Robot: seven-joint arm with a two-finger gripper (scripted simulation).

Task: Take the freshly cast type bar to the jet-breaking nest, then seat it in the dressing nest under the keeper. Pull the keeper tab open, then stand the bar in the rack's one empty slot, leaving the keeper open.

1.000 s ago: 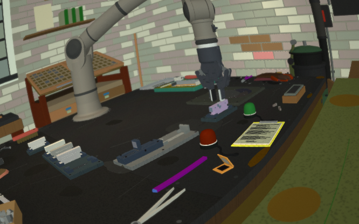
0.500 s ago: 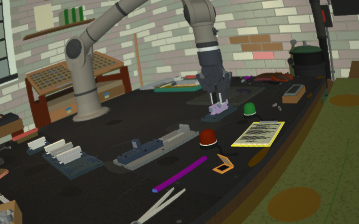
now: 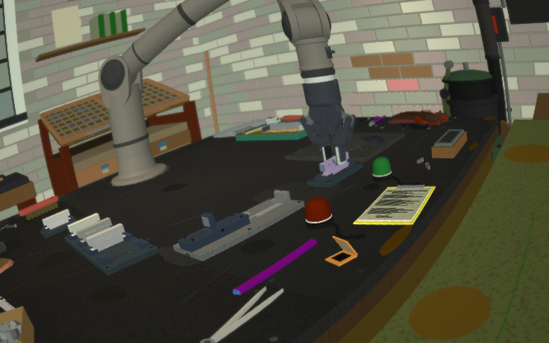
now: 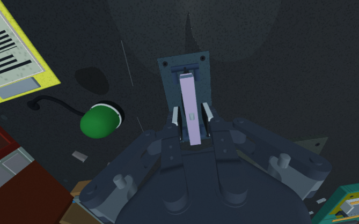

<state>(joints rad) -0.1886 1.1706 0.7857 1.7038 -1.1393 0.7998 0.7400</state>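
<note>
The near end of the lilac type bar (image 4: pixel 190 108) is in plain view just short of my gripper's body in the wrist camera; the bar (image 3: pixel 332 165) lies lengthwise on a small blue-grey nest plate (image 3: pixel 334 173) at the middle of the dark bench. My gripper (image 4: pixel 191 114) stands straight down over it, its fingers on either side of the bar, open and holding nothing. The long dressing nest with its keeper (image 3: pixel 237 225) lies nearer the front. The rack (image 3: pixel 108 242) with pale upright bars sits at front left.
Behind the work a brick wall, a type case stand (image 3: pixel 110 115) and a green tray (image 3: pixel 270 133) line the bench's far side. A green dome (image 3: pixel 381 167), a red dome (image 3: pixel 318 210), a yellow clipboard (image 3: pixel 395 204), a purple rod (image 3: pixel 275 267) and dividers (image 3: pixel 242 315) lie near.
</note>
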